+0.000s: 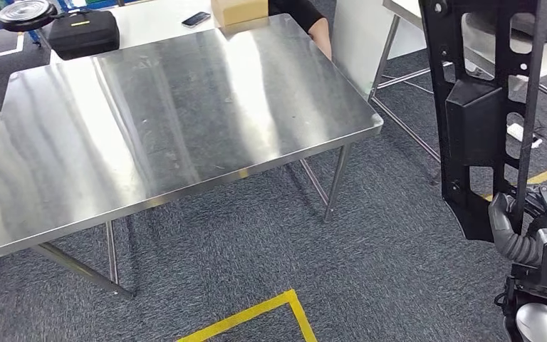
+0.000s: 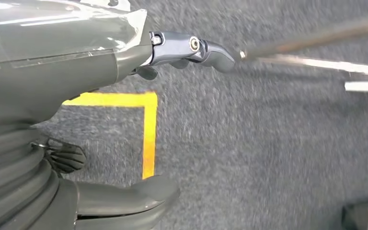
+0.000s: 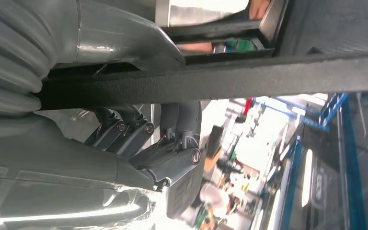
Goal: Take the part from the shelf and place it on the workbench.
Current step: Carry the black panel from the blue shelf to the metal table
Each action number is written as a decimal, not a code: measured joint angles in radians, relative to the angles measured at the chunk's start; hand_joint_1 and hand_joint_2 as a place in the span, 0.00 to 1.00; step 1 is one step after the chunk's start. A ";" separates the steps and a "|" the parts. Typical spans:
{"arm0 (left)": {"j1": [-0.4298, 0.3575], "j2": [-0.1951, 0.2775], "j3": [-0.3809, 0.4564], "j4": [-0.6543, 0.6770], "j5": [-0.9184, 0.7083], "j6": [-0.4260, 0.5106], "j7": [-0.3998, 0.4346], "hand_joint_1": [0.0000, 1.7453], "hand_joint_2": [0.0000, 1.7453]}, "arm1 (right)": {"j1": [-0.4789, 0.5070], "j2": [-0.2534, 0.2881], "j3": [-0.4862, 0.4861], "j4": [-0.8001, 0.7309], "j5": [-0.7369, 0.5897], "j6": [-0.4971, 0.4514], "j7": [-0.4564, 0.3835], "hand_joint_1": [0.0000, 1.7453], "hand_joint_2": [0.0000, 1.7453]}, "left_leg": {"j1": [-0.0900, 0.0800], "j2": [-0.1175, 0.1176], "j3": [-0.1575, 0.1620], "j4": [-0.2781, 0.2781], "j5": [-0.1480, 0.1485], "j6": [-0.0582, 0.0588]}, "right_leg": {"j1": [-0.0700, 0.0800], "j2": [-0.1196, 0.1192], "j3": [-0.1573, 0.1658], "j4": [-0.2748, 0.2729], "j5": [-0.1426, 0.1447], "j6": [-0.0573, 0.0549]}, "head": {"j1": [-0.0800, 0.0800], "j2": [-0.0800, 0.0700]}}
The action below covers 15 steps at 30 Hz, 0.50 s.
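Note:
The part [image 1: 473, 114] is a long black plastic frame with cut-outs, standing upright at the right of the head view, beside and clear of the workbench. My right hand [image 1: 525, 229] grips its lower end. In the right wrist view the part's black bar [image 3: 249, 76] runs across the hand, with the fingers [image 3: 172, 153] curled around it. The workbench [image 1: 171, 121] is a bare shiny steel table ahead on my left. My left hand [image 2: 100, 62] hangs over the grey carpet, holding nothing, its fingers [image 2: 191, 50] stretched out and its thumb [image 2: 129, 196] apart.
A white table behind the workbench carries a black bag [image 1: 82, 32], a phone [image 1: 196, 19] and a cardboard box [image 1: 238, 11]. A person's arm [image 1: 315, 23] shows at the far edge. Yellow floor tape [image 1: 256, 313] marks the carpet. Another table's legs [image 1: 392, 57] stand at the right.

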 joint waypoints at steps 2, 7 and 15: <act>-0.001 -0.001 0.005 -0.002 -0.001 0.000 0.002 0.00 1.00 | -0.008 -0.006 0.006 0.006 -0.002 0.000 0.000 1.00 1.00 | -0.005 0.038 0.075 -0.141 0.061 0.010 | 0.004 -0.023 0.006 0.001 -0.006 0.003 | 0.000 0.000; -0.001 -0.006 0.019 -0.007 -0.005 -0.002 0.002 0.00 1.00 | -0.029 -0.024 0.016 0.017 -0.009 0.000 0.000 1.00 1.00 | -0.018 0.040 0.122 -0.244 0.086 0.038 | 0.017 -0.065 0.016 -0.002 -0.019 0.023 | 0.004 0.000; -0.006 -0.021 0.027 -0.014 -0.019 -0.006 0.010 0.00 1.00 | -0.030 -0.041 0.022 0.033 -0.022 -0.004 0.003 1.00 1.00 | -0.007 -0.067 0.130 -0.255 0.096 0.062 | 0.008 0.066 -0.127 0.259 -0.102 0.040 | 0.012 0.000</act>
